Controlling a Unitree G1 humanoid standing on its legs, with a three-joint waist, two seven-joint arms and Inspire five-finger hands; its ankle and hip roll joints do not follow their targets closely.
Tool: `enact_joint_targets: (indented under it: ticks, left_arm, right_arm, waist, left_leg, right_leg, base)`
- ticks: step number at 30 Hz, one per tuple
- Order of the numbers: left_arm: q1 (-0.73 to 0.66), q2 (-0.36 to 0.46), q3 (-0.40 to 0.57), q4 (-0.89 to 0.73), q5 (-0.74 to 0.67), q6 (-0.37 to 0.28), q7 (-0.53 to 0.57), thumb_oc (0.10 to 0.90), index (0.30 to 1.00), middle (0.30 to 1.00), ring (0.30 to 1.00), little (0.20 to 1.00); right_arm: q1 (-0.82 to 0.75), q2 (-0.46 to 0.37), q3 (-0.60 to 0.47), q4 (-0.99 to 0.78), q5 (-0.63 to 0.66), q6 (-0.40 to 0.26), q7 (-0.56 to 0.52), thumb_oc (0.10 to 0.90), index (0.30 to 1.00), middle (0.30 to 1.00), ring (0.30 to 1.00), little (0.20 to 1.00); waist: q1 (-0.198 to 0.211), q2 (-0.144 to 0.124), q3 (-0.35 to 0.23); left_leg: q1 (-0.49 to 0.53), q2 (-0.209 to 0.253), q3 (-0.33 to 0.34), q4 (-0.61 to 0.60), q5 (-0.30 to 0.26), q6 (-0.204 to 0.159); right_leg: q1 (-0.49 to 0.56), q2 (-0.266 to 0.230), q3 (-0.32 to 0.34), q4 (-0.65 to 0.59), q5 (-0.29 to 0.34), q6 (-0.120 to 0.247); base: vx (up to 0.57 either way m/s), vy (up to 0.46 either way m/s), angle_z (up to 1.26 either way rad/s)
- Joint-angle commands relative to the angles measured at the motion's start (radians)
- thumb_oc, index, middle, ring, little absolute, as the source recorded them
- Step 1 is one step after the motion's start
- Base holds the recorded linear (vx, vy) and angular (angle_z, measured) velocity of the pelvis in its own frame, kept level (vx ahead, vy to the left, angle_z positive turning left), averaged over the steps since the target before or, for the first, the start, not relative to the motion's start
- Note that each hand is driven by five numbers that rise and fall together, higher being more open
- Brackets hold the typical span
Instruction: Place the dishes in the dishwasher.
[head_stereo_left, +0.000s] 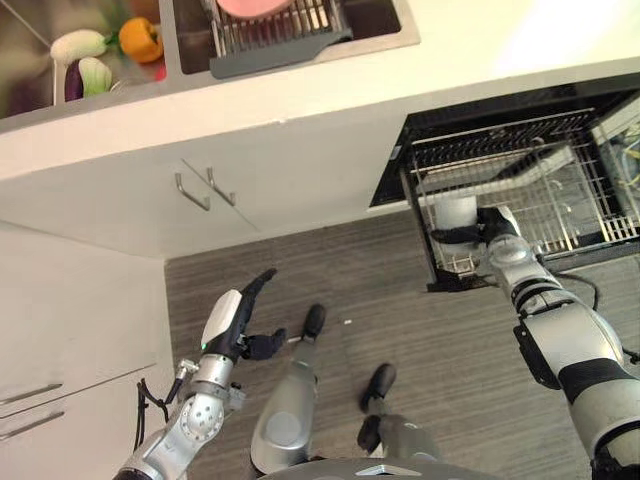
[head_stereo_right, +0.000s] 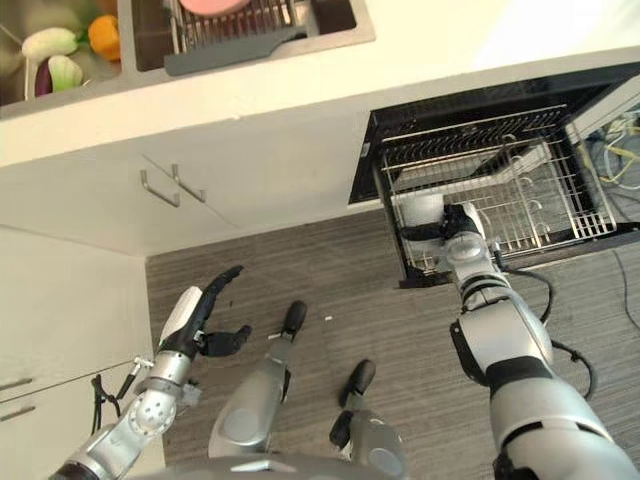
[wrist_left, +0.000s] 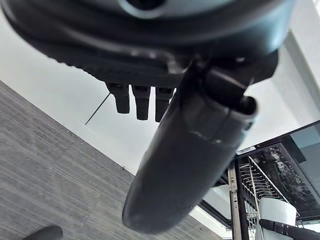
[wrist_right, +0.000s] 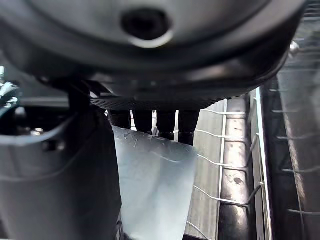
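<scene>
A pale cup (head_stereo_left: 455, 212) stands at the front left corner of the pulled-out dishwasher rack (head_stereo_left: 560, 185). My right hand (head_stereo_left: 492, 230) is curled round the cup. In the right wrist view the cup (wrist_right: 155, 185) sits between the thumb and the fingers (wrist_right: 150, 120). A pink plate (head_stereo_left: 262, 7) lies in the dark dish rack (head_stereo_left: 280, 45) in the sink at the top. My left hand (head_stereo_left: 232, 320) hangs over the floor at lower left, with its fingers (wrist_left: 141, 97) straight and holding nothing.
The white counter front and a cabinet with two metal handles (head_stereo_left: 205, 188) run across the middle. Vegetables, among them an orange pepper (head_stereo_left: 140, 38), lie in the sink's left basin. Grey plank floor (head_stereo_left: 420, 340) spreads before the dishwasher.
</scene>
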Motion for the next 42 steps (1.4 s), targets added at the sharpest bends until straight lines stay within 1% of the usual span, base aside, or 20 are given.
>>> enact_joint_targets:
  ticks: [1, 4, 7, 8, 9, 16, 21, 22, 25, 26, 28, 30, 32, 34, 35, 36, 38, 39, 41, 42]
  left_arm:
    - [-0.042, 0.01, -0.024, -0.085, -0.016, -0.072, 0.014, 0.8, 0.9, 0.9, 0.9, 0.9]
    - [-0.053, 0.005, -0.026, -0.083, -0.025, -0.067, 0.013, 0.8, 0.9, 0.9, 0.9, 0.9]
    - [-0.064, -0.001, -0.028, -0.077, -0.033, -0.066, 0.004, 0.8, 0.9, 0.9, 0.9, 0.9]
    - [-0.064, -0.001, -0.029, -0.077, -0.033, -0.066, 0.004, 0.8, 0.9, 0.9, 0.9, 0.9]
    - [-0.063, -0.001, -0.03, -0.072, -0.034, -0.067, 0.0, 0.8, 0.9, 0.9, 0.9, 0.9]
    - [-0.039, 0.017, -0.025, -0.078, -0.05, -0.069, -0.019, 0.8, 0.9, 0.9, 0.9, 0.9]
    - [-0.013, 0.015, -0.001, -0.078, -0.053, -0.059, -0.031, 0.8, 0.9, 0.9, 0.9, 0.9]
    - [-0.013, 0.015, -0.001, -0.078, -0.053, -0.059, -0.031, 0.8, 0.9, 0.9, 0.9, 0.9]
    - [0.005, 0.015, 0.007, -0.066, -0.047, -0.061, -0.039, 0.8, 0.9, 0.9, 0.9, 0.9]
    - [0.005, 0.015, 0.007, -0.066, -0.047, -0.061, -0.039, 0.8, 0.9, 0.9, 0.9, 0.9]
    - [0.016, 0.015, 0.018, -0.065, -0.045, -0.055, -0.048, 0.8, 0.9, 0.9, 0.9, 0.9]
    - [0.018, 0.004, 0.033, -0.026, -0.038, -0.052, -0.04, 0.8, 0.9, 0.9, 0.9, 0.9]
    - [0.017, -0.012, 0.042, 0.039, -0.027, -0.053, -0.032, 0.8, 0.9, 0.9, 0.9, 0.9]
    - [0.022, -0.039, 0.056, 0.117, -0.017, -0.042, -0.023, 0.8, 0.9, 0.9, 0.9, 0.9]
    - [0.019, -0.066, 0.05, 0.189, -0.012, -0.036, -0.015, 0.8, 0.9, 0.9, 0.9, 0.9]
    - [0.021, -0.084, 0.045, 0.222, -0.002, -0.031, -0.012, 0.8, 0.9, 0.9, 0.9, 0.9]
    - [0.018, -0.14, 0.029, 0.337, 0.023, -0.027, 0.051, 0.8, 0.9, 0.9, 0.9, 0.9]
    - [0.01, -0.186, 0.046, 0.403, 0.002, -0.02, 0.072, 0.8, 0.9, 0.9, 0.9, 0.9]
    - [-0.015, -0.289, 0.098, 0.59, -0.062, -0.011, 0.096, 0.8, 0.9, 0.9, 0.9, 0.9]
    - [-0.031, -0.318, 0.112, 0.647, -0.097, -0.011, 0.084, 0.8, 0.9, 0.9, 0.9, 0.9]
  right_arm:
    - [-0.075, -0.09, 0.018, -0.041, 0.025, -0.064, -0.047, 0.4, 0.3, 0.3, 0.3, 0.3]
    - [-0.07, -0.099, 0.009, -0.037, 0.032, -0.065, -0.052, 0.4, 0.3, 0.3, 0.3, 0.3]
    - [-0.056, -0.104, -0.022, -0.058, 0.076, -0.075, -0.04, 0.4, 0.3, 0.3, 0.3, 0.3]
    - [-0.055, -0.105, -0.023, -0.059, 0.076, -0.075, -0.039, 0.624, 0.636, 0.636, 0.636, 0.636]
    - [-0.053, -0.107, -0.023, -0.068, 0.08, -0.077, -0.036, 0.8, 0.9, 0.9, 0.9, 0.9]
    - [-0.047, -0.104, -0.021, -0.088, 0.09, -0.074, -0.028, 0.8, 0.9, 0.9, 0.9, 0.9]
    - [-0.041, -0.094, -0.037, -0.106, 0.111, -0.068, -0.008, 0.8, 0.9, 0.9, 0.9, 0.9]
    - [-0.041, -0.094, -0.037, -0.106, 0.111, -0.068, -0.008, 0.8, 0.9, 0.9, 0.9, 0.9]
    - [-0.027, -0.094, -0.043, -0.124, 0.115, -0.067, 0.015, 0.8, 0.9, 0.9, 0.9, 0.9]
    - [-0.027, -0.094, -0.043, -0.124, 0.115, -0.067, 0.015, 0.8, 0.9, 0.9, 0.9, 0.9]
    - [-0.014, -0.098, -0.034, -0.155, 0.123, -0.065, 0.05, 0.8, 0.9, 0.9, 0.9, 0.9]
    - [-0.002, -0.1, -0.028, -0.245, 0.145, -0.063, 0.071, 0.8, 0.9, 0.9, 0.9, 0.9]
    - [0.048, -0.098, -0.028, -0.384, 0.174, -0.05, 0.087, 0.8, 0.9, 0.9, 0.9, 0.9]
    - [0.171, -0.105, -0.021, -0.692, 0.236, -0.049, 0.125, 0.8, 0.9, 0.9, 0.9, 0.9]
    - [0.283, -0.107, -0.042, -0.888, 0.306, -0.05, 0.134, 0.8, 0.9, 0.9, 0.9, 0.9]
    - [0.358, -0.094, -0.066, -1.053, 0.384, -0.081, 0.148, 0.8, 0.9, 0.9, 0.9, 0.9]
    - [0.524, -0.103, -0.101, -1.406, 0.395, -0.158, 0.091, 0.8, 0.9, 0.9, 0.9, 0.9]
    - [0.597, -0.102, -0.119, -1.481, 0.385, -0.189, 0.089, 0.8, 0.9, 0.9, 0.9, 0.9]
    - [0.707, -0.095, -0.177, -1.72, 0.334, -0.248, 0.04, 0.8, 0.9, 0.9, 0.9, 0.9]
    - [0.758, -0.087, -0.186, -1.773, 0.323, -0.257, 0.034, 0.8, 0.9, 0.9, 0.9, 0.9]
  waist:
    - [0.002, -0.004, -0.073]
    - [0.0, 0.005, -0.068]
    - [-0.01, 0.012, -0.069]
    - [-0.009, 0.012, -0.07]
    - [-0.011, 0.013, -0.072]
    - [-0.029, -0.005, -0.106]
    - [-0.047, -0.036, -0.144]
    - [-0.047, -0.036, -0.144]
    - [-0.058, -0.057, -0.174]
    - [-0.058, -0.057, -0.174]
    - [-0.07, -0.073, -0.204]
    - [-0.089, -0.086, -0.227]
    - [-0.112, -0.089, -0.242]
    - [-0.146, -0.09, -0.251]
    - [-0.159, -0.087, -0.261]
    - [-0.171, -0.081, -0.266]
    - [-0.181, -0.067, -0.284]
    - [-0.181, -0.061, -0.292]
    - [-0.187, -0.056, -0.302]
    - [-0.189, -0.055, -0.304]
  left_leg:
    - [0.065, 0.016, 0.039, 0.005, -0.083, -0.085]
    - [0.057, 0.013, 0.036, 0.005, -0.083, -0.083]
    - [0.061, 0.009, 0.036, 0.005, -0.088, -0.078]
    - [0.061, 0.008, 0.036, 0.005, -0.088, -0.077]
    - [0.064, 0.008, 0.038, 0.005, -0.09, -0.076]
    - [0.098, 0.008, 0.053, 0.005, -0.107, -0.066]
    - [0.147, 0.015, 0.071, 0.005, -0.127, -0.06]
    - [0.147, 0.015, 0.071, 0.005, -0.127, -0.06]
    - [0.182, 0.021, 0.083, 0.005, -0.139, -0.057]
    - [0.182, 0.021, 0.083, 0.005, -0.139, -0.057]
    - [0.218, 0.025, 0.095, 0.005, -0.153, -0.053]
    - [0.246, 0.032, 0.113, 0.005, -0.163, -0.051]
    - [0.267, 0.038, 0.13, 0.005, -0.171, -0.052]
    - [0.282, 0.042, 0.15, 0.005, -0.176, -0.052]
    - [0.291, 0.045, 0.159, 0.005, -0.179, -0.053]
    - [0.296, 0.046, 0.164, 0.005, -0.182, -0.051]
    - [0.305, 0.045, 0.164, 0.005, -0.185, -0.05]
    - [0.302, 0.044, 0.159, 0.005, -0.184, -0.05]
    - [0.301, 0.043, 0.152, 0.005, -0.178, -0.052]
    - [0.301, 0.042, 0.151, 0.005, -0.177, -0.054]
  right_leg:
    - [-0.011, -0.05, -0.006, 0.021, -0.014, 0.048]
    - [-0.019, -0.056, -0.004, 0.021, -0.014, 0.048]
    - [-0.022, -0.061, 0.008, 0.023, -0.014, 0.047]
    - [-0.022, -0.061, 0.008, 0.023, -0.014, 0.047]
    - [-0.02, -0.062, 0.009, 0.024, -0.015, 0.047]
    - [0.002, -0.061, 0.034, 0.021, -0.022, 0.047]
    - [0.04, -0.055, 0.054, 0.017, -0.03, 0.045]
    - [0.04, -0.055, 0.054, 0.017, -0.03, 0.045]
    - [0.074, -0.051, 0.061, 0.015, -0.038, 0.045]
    - [0.074, -0.051, 0.061, 0.015, -0.038, 0.045]
    - [0.103, -0.047, 0.073, 0.014, -0.048, 0.045]
    - [0.122, -0.043, 0.085, 0.014, -0.052, 0.044]
    - [0.13, -0.039, 0.105, 0.014, -0.054, 0.045]
    - [0.135, -0.036, 0.122, 0.014, -0.054, 0.045]
    - [0.14, -0.034, 0.128, 0.014, -0.055, 0.047]
    - [0.142, -0.034, 0.131, 0.014, -0.058, 0.048]
    - [0.151, -0.036, 0.126, 0.014, -0.062, 0.05]
    - [0.152, -0.038, 0.12, 0.014, -0.063, 0.049]
    - [0.155, -0.038, 0.112, 0.014, -0.065, 0.045]
    - [0.157, -0.036, 0.108, 0.014, -0.066, 0.044]
  base:
    - [0.0, 0.0, 0.0]
    - [0.0, 0.01, 0.0]
    - [0.0, 0.0, 0.0]
    - [0.0, 0.0, 0.0]
    - [0.0, 0.0, 0.0]
    - [0.03, 0.008, -0.05]
    - [0.05, -0.015, -0.06]
    - [0.04, -0.013, -0.1]
    - [0.05, -0.017, -0.16]
    - [0.05, -0.015, -0.14]
    - [0.05, -0.02, -0.14]
    - [0.03, -0.014, -0.23]
    - [0.02, 0.001, -0.23]
    - [0.0, 0.013, -0.28]
    - [0.0, 0.02, -0.32]
    - [0.02, 0.021, -0.31]
    - [0.02, 0.016, -0.31]
    - [0.0, -0.002, -0.16]
    - [0.0, -0.013, 0.03]
    - [-0.01, -0.034, 0.14]
